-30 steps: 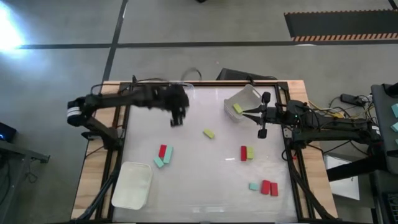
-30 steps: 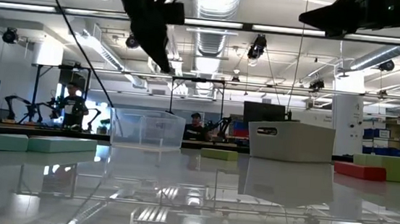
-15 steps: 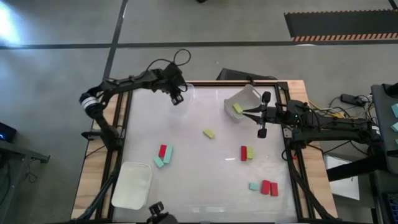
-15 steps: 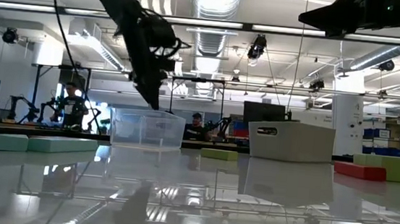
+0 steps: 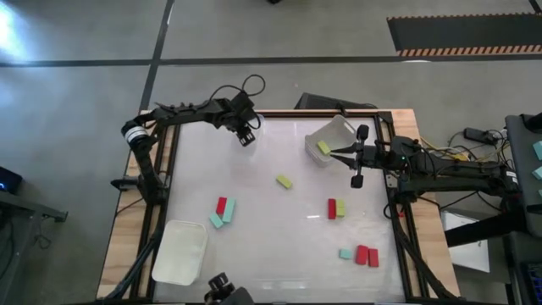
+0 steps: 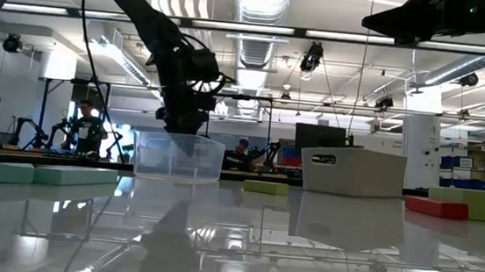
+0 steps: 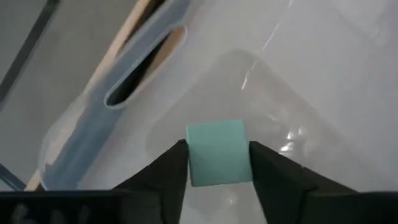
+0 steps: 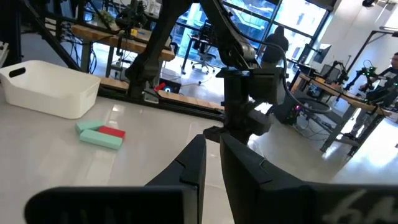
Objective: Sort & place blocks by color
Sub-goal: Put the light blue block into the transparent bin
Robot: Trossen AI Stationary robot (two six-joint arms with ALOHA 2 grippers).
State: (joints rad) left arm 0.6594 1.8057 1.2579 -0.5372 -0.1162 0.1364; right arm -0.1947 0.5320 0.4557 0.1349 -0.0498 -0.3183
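Overhead ducts and strip lights are filling the workshop behind a glossy white table (image 5: 279, 229), where coloured blocks are lying scattered. At about eleven o'clock on the table the left gripper (image 5: 246, 135) is hanging over a clear tray (image 6: 178, 156), and its wrist view is showing a mint-teal block (image 7: 217, 152) sitting between the two dark fingers (image 7: 168, 171), right above the tray's translucent floor. The jaws are standing apart with the block filling the gap between them; whether they are gripping it or letting go cannot be told.

The risk, as a judgement: if the fingers are spreading while the block is sitting high, it may be bouncing off the hard tray floor, tipping onto the rim, or clinging to one pad and being dragged out as the arm lifts. The tray is light and could also be nudged by the fingertips.

The block is presenting a squarish face to the wrist camera, so its long axis seems to be running away along the gripper's reach, pointing down toward the tray floor; its exact tilt cannot be told.

At two o'clock the right gripper (image 5: 333, 152) is waiting with its fingers closed on nothing, beside a white tray (image 5: 339, 132) holding a yellow-green block (image 5: 323, 148).
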